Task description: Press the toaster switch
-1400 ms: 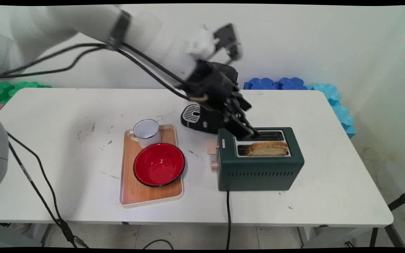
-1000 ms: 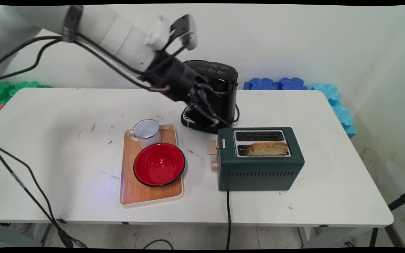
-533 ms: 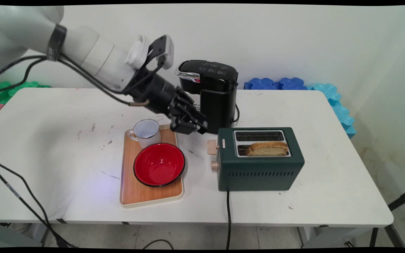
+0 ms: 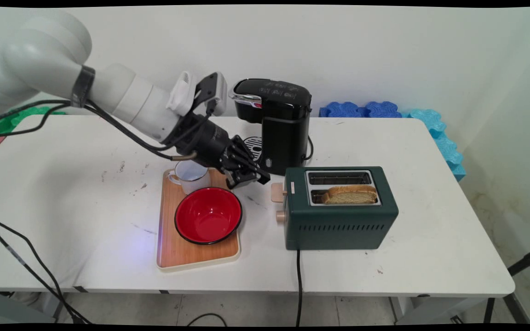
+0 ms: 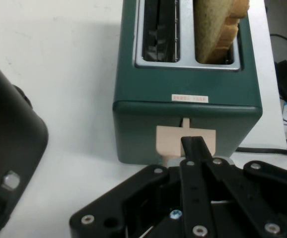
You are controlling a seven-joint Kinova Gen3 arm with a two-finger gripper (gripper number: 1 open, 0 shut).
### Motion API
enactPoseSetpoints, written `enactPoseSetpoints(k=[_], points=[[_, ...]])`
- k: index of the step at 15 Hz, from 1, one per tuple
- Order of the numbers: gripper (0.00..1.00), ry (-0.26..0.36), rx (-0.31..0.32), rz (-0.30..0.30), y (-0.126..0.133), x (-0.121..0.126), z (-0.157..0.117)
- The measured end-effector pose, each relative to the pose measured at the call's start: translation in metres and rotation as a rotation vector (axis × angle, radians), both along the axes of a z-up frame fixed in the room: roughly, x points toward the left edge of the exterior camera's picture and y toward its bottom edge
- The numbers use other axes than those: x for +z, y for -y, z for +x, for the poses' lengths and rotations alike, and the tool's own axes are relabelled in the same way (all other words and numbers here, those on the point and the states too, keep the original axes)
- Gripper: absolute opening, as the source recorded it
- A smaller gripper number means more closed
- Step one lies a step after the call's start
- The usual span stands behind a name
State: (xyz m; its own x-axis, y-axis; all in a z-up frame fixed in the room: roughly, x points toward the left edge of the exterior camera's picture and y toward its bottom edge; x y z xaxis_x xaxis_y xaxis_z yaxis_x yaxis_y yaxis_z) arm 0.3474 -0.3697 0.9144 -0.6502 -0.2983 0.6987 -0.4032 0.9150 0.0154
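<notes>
Hovering: my gripper (image 4: 252,177) hangs low over the table (image 4: 430,239), between the tray (image 4: 168,248) on the left and the toaster (image 4: 338,225) on the right, aimed at the toaster's left end.
Grip: fingers drawn together, holding nothing, tips close in front of the beige lever (image 5: 169,140).
Toaster: stands right of centre, long axis running left to right, lever end facing me, cord leaving its near side.
Bread: one slice (image 4: 350,195) stands upright in the near slot; the far slot (image 5: 161,30) is empty.
Lever: raised, which I judge is why the slice stands proud.
Neighbours: black coffee machine (image 4: 276,124) behind me, white mug (image 4: 192,177) and red bowl (image 4: 208,215) on the tray.
</notes>
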Motion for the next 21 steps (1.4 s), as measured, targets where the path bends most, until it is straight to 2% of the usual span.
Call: enactPoseSetpoints(k=[14,21], points=[[0.0,-0.016,-0.032,0.0,-0.015,-0.035,-0.022],[0.0,-0.003,-0.028,-0.009,-0.014,-0.05,-0.024]])
